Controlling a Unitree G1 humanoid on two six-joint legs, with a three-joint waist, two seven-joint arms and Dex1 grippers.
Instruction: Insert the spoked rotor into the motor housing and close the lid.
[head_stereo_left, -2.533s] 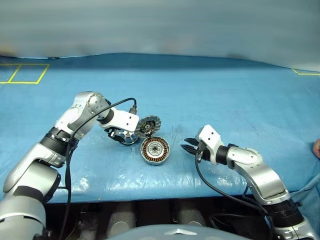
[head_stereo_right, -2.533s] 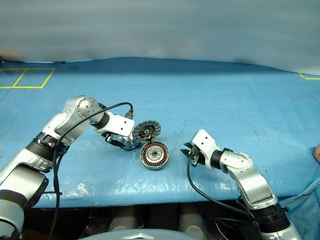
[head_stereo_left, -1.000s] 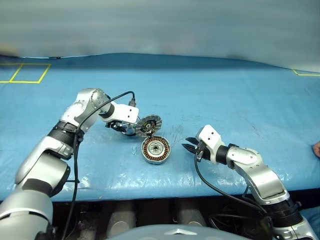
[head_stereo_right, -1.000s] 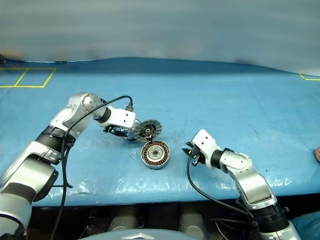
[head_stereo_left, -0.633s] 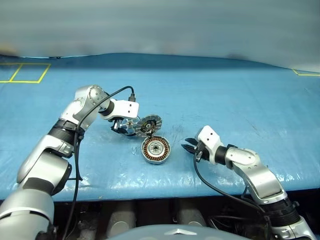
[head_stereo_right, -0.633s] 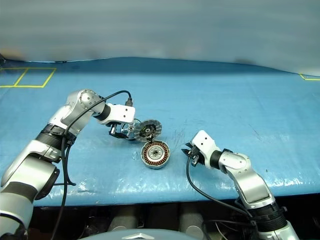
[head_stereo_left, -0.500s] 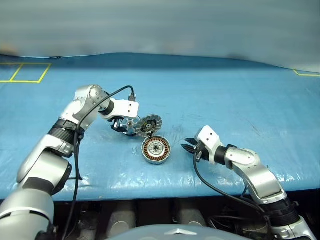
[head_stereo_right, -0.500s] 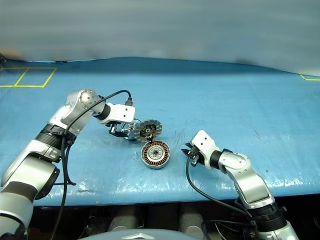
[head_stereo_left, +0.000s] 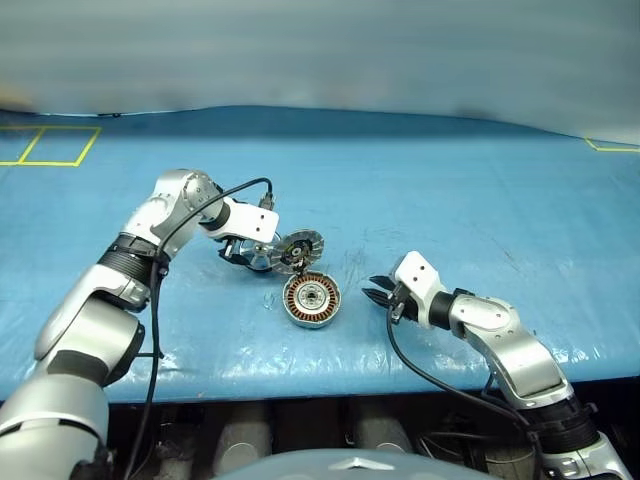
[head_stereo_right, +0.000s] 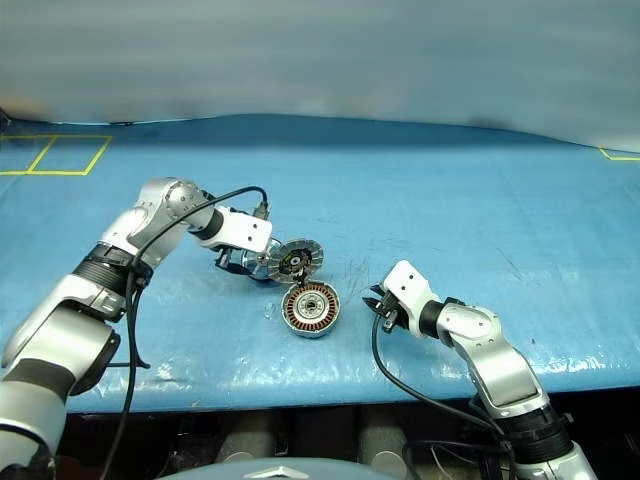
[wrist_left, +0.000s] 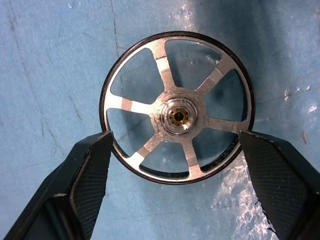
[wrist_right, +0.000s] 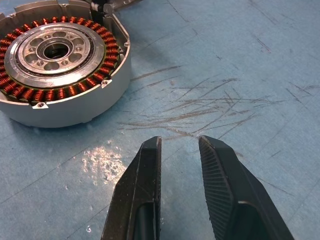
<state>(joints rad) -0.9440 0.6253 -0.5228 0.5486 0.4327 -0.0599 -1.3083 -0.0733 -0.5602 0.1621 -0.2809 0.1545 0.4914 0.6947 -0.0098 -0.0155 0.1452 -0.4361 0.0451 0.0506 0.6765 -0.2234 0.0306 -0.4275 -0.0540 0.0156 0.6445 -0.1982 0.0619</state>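
Spreading wide, the left hand (wrist_left: 172, 165) brackets the spoked rotor (wrist_left: 177, 107), which lies flat on the blue plastic-covered counter (head_stereo_left: 450, 200). One black cross-hatched fingertip (wrist_left: 92, 170) sits just at the rotor's black outer ring; the other stands slightly clear of it, so nothing is gripped. The rotor has six flat silver spokes running to a shiny hub with a brass-coloured centre. Toward the counter's near edge, the motor housing (head_stereo_left: 311, 300) rests as a round silver-grey puck, a ring of copper-orange windings around a machined metal core. Its lid (head_stereo_left: 298, 250) stands tilted up behind it, ribbed face with dark centre showing, right beside the rotor. The right hand (wrist_right: 179, 145) hovers near the housing, its ridged fingers narrowly parted and empty above scratched, glossy blue film.
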